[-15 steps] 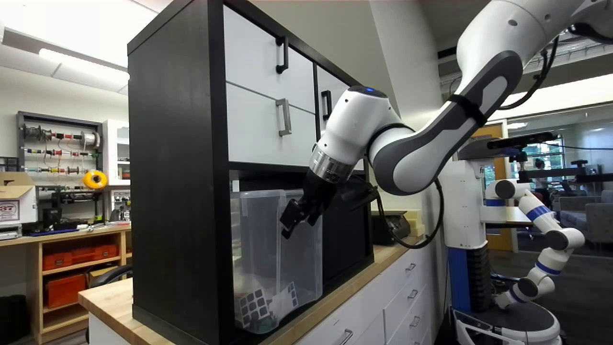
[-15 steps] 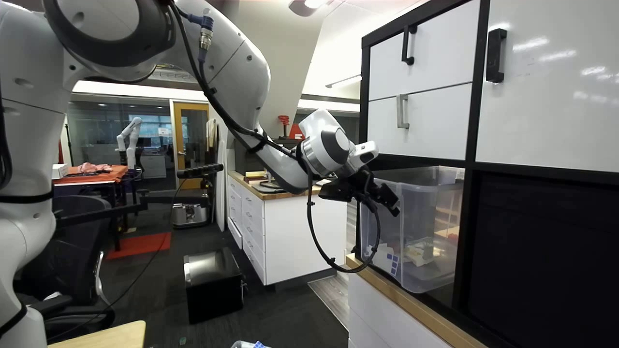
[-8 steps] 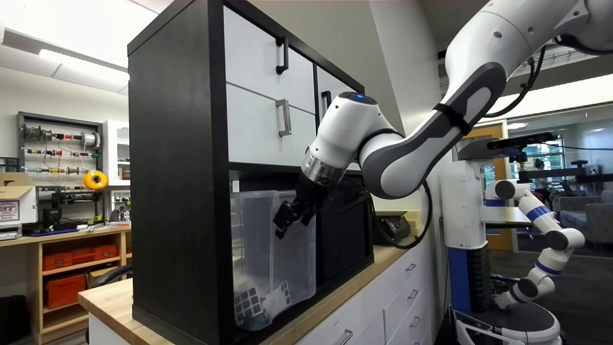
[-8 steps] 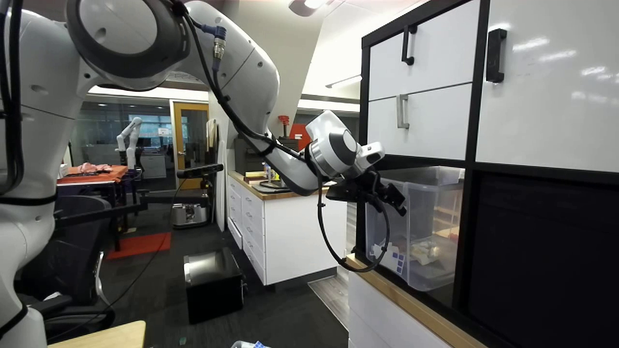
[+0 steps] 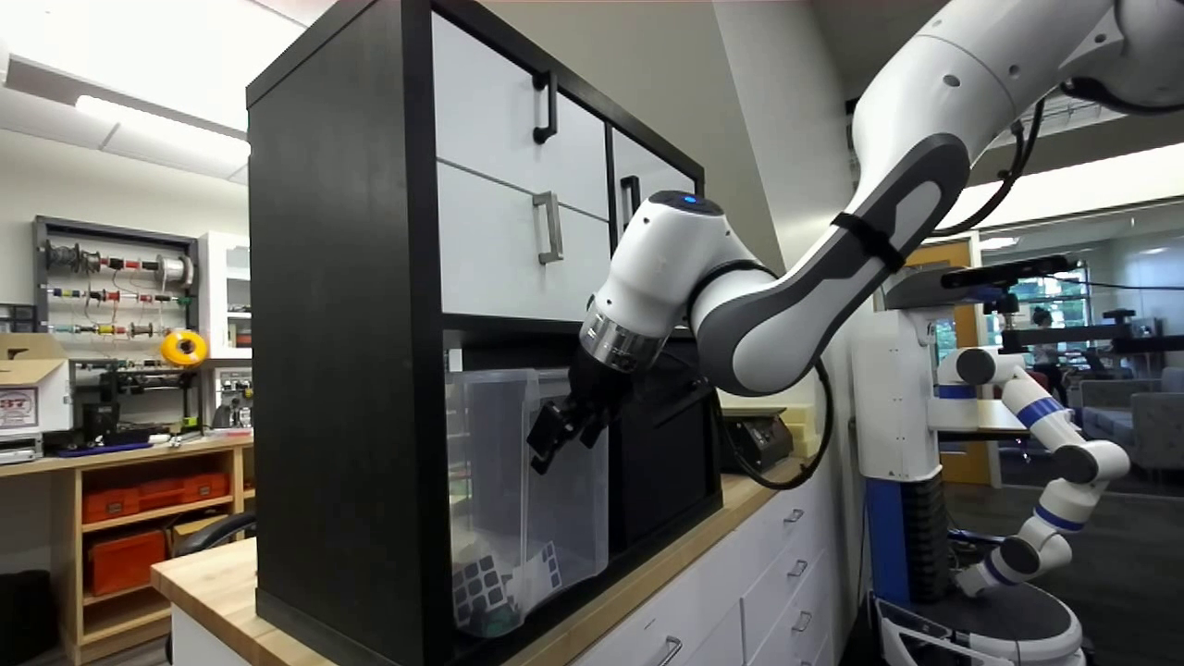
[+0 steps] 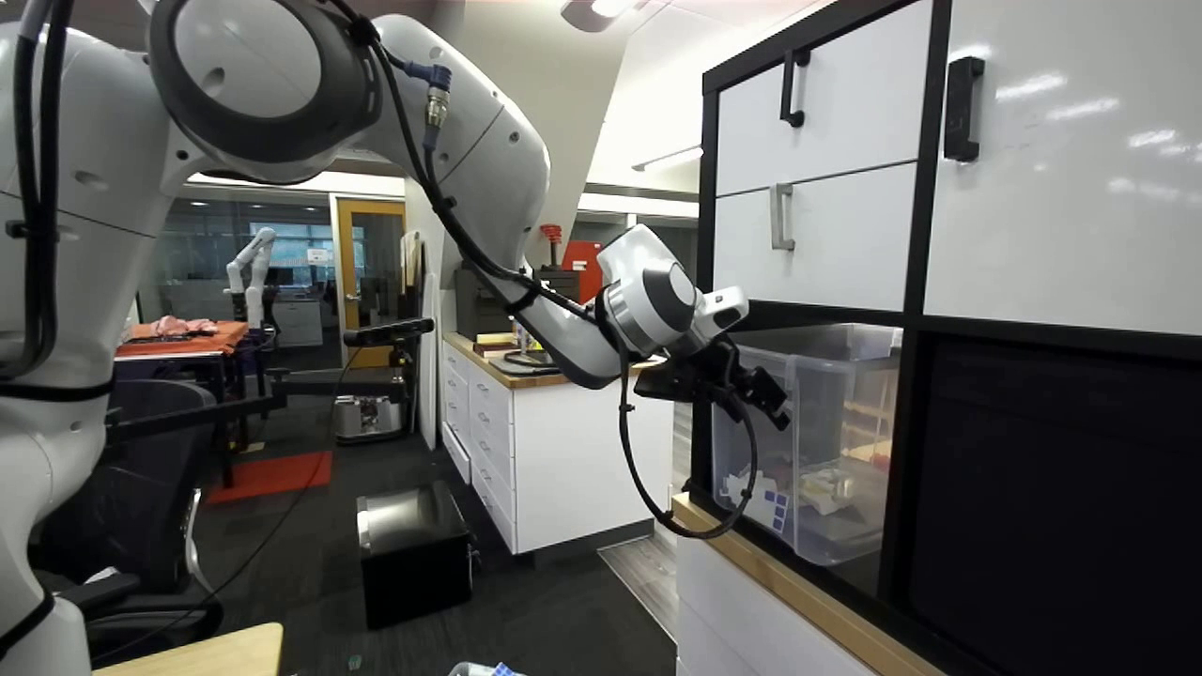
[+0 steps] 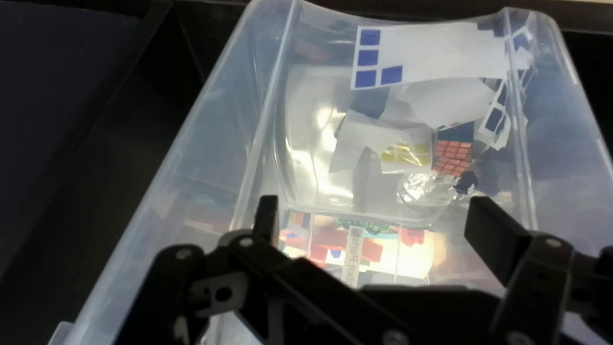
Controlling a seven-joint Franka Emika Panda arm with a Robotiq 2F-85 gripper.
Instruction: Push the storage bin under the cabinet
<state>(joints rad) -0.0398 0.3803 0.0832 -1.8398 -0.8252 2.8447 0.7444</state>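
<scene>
In an exterior view, a rack of spools [image 5: 116, 287] stands against the wall at the far left, with red cases [image 5: 153, 497] on the shelves below it. Next comes the wooden counter [image 5: 213, 569], and on it the black-framed cabinet [image 5: 333, 324], with white drawers [image 5: 486, 245] in its upper part. The storage bin [image 5: 490, 435] stands in the lower left compartment, below those drawers, as both exterior views show; paper pieces [image 7: 440, 52] printed with squares lie inside it. In front of the bin's outer wall the black pincer [image 5: 566, 449] slants downward. In the wrist view its two fingers stand wide apart, the bin showing through the gap; whether either touches the bin, I cannot tell. The white arm [image 5: 837, 259] reaches from the pincer to the upper right, a black cable [image 5: 826, 416] looping beneath it. Beyond the cabinet's right end a black machine [image 5: 754, 439] sits on the counter, beside pale yellow blocks [image 5: 800, 430]. Farthest right, a white and blue mobile robot [image 5: 897, 398] stands on the floor.
</scene>
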